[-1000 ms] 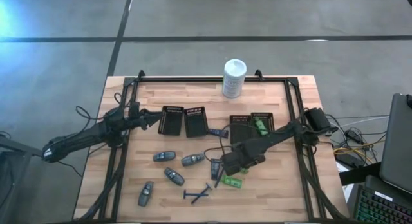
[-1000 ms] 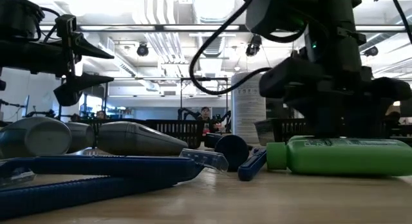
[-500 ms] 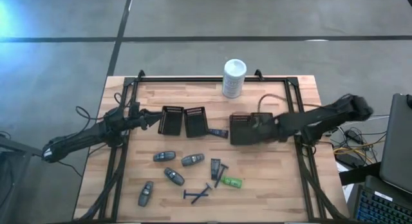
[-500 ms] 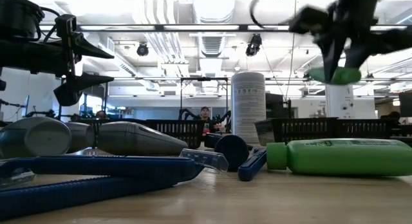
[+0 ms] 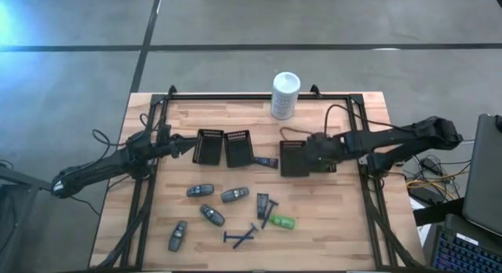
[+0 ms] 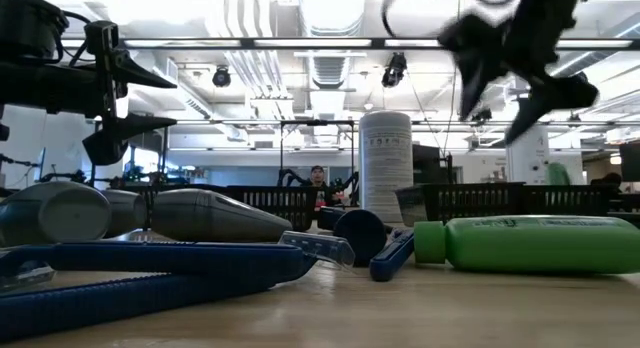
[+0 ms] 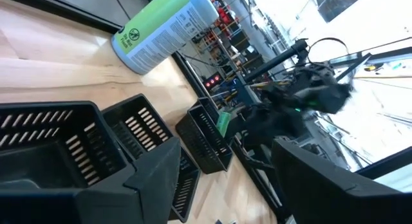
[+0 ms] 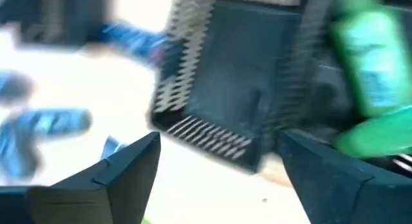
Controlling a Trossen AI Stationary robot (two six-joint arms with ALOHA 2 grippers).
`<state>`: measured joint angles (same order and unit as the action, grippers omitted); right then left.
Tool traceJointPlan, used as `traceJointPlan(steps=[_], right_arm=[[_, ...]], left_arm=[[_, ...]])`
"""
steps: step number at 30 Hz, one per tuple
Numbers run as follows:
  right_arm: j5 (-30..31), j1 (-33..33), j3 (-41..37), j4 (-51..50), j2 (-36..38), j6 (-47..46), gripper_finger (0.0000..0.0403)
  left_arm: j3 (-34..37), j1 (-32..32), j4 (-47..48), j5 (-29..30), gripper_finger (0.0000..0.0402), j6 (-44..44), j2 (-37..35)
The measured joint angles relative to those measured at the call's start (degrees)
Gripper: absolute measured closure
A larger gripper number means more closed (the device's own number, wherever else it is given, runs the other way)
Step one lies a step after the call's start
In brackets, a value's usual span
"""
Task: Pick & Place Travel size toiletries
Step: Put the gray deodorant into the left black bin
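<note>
- The right gripper hangs above the two black slotted trays on the right half of the bench; its fingers are spread apart with nothing between them.
- In the right wrist view, green bottles lie in the tray just beside the empty one under the gripper.
- The left gripper waits at the left side of the bench, next to another pair of black trays; its fingers are apart and empty.
- One green bottle lies on its side on the bare wood near the front, just beside two dark blue razors.
- A third razor lies a little to the left of that bottle.
- Four grey oval bottles are scattered across the front left part of the bench, apart from one another.
- A dark blue tube lies between the two pairs of trays.
- A white cylindrical container stands upright at the far edge of the bench.
</note>
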<state>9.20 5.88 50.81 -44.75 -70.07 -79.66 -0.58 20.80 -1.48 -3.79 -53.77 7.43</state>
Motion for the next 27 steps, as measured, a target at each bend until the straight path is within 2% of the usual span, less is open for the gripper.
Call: traceJointPlan(steps=[4, 9, 15, 18, 20, 22, 24, 27], right_arm=[[-3.89, 8.6, 4.84, 1.25, -6.87, 11.06, 0.0074], [-9.04, 18.07, 11.9, 1.26, -19.07, 20.32, 0.008], [-11.64, 23.1, 23.31, -1.68, -32.6, 31.63, 0.0089], [-11.02, 24.18, 28.1, -4.48, -37.85, 34.83, 0.0089], [-10.55, 24.27, 30.3, -6.32, -40.52, 34.96, 0.0085], [-10.34, 24.26, 31.78, -7.1, -42.27, 33.83, 0.0079], [-10.19, 24.42, 32.49, -7.41, -43.04, 32.51, 0.0071], [-10.05, 25.03, 32.83, -7.54, -43.15, 30.36, 0.0059]], left_arm=[[0.0, -0.02, 0.02, 0.0, 0.0152, 2.36, 0.18], [0.0, -0.02, 0.05, 0.0, 0.0152, 3.81, 0.25], [0.0, -0.02, 0.09, -0.32, 0.0152, 5.33, 0.29], [-0.59, -0.02, 1.44, -3.71, 0.0153, 8.33, 0.4], [-2.25, -0.06, 5.53, -10.92, 0.0156, 8.98, 0.71], [-4.9, -0.49, 14.76, -18.13, 0.0159, 8.95, 1.37], [-9.21, -1.55, 27.15, -19.47, 0.0161, 9.78, 2.73], [-16.5, -4.01, 40.78, -15.49, 0.0161, 15.16, 5.95]])
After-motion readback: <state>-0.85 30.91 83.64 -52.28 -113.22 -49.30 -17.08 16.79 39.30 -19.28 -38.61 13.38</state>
